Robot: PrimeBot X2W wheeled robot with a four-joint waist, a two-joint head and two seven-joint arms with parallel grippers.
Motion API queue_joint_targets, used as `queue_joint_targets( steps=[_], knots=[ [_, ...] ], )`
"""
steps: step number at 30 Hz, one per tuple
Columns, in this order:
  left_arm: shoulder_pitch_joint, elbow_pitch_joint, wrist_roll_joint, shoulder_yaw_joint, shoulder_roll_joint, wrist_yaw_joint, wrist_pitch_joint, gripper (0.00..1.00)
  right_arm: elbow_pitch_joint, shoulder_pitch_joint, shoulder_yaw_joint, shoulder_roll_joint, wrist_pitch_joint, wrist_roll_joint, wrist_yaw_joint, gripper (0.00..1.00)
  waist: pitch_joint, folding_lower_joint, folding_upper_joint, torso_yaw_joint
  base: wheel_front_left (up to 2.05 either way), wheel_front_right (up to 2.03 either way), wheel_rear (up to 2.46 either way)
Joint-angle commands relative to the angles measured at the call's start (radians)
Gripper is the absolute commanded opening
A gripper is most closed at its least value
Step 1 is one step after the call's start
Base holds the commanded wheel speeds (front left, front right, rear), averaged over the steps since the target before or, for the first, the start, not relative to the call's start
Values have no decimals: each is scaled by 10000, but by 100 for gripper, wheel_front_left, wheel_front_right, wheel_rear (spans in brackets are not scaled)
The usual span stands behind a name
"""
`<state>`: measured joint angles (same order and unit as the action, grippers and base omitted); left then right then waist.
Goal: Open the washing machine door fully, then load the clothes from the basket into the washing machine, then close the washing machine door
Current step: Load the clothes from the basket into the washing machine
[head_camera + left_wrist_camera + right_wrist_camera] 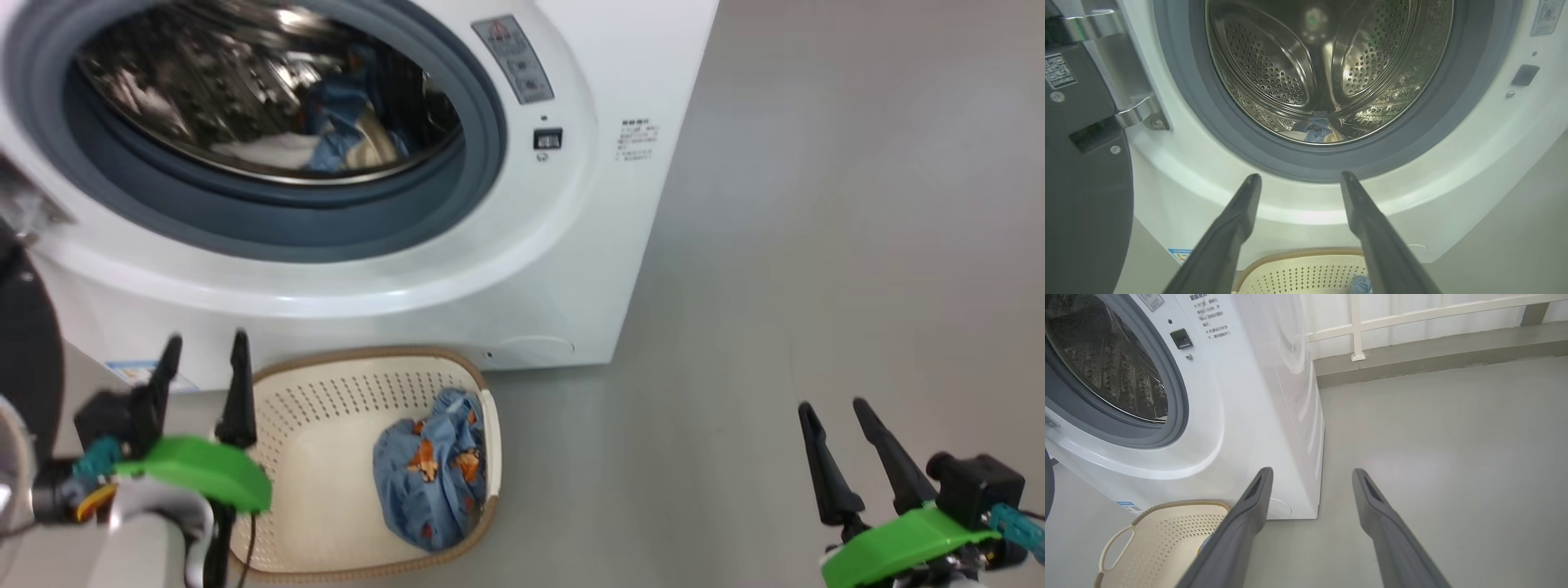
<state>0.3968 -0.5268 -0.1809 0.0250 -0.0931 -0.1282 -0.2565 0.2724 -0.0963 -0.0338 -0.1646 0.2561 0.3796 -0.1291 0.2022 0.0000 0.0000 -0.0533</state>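
Note:
The white washing machine (571, 269) has its black door (1081, 192) swung open at the left, hinge showing. Blue and pale clothes (343, 135) lie in the steel drum (1327, 65). On the floor before it stands the cream basket (310, 457), holding blue clothes (433, 474) with orange figures at its right side. My left gripper (204, 347) is open and empty above the basket's left rim, its fingers pointing at the drum's lower lip (1300, 177). Open and empty too, my right gripper (833, 408) hangs over bare floor to the machine's right.
Grey floor (816, 245) stretches to the right of the machine. A white railing (1412, 318) on a low grey kerb runs behind it. The basket's loop handle (1116, 547) faces the right wrist view.

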Motion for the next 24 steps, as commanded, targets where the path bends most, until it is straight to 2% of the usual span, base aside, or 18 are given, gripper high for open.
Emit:
queue_joint_targets(
  steps=[1, 6, 24],
  knots=[
    [-464, 420, 18, 251, -267, -24, -53, 100, -177, 292, -156, -190, 57, 28, -16, 100, -758, 0, 0, 312, 0, 0, 0],
    [-1484, 841, -58, 265, -312, -24, -53, 100, -237, 828, -43, -270, 57, 56, -16, 100, -1248, 0, 0, 404, 0, 0, 0],
    [-3939, 2445, -97, 802, -303, -25, -53, 100, -380, 1816, 367, -290, 57, 52, -16, 100, -1996, 0, 0, 540, 0, 0, 0]
  ],
)
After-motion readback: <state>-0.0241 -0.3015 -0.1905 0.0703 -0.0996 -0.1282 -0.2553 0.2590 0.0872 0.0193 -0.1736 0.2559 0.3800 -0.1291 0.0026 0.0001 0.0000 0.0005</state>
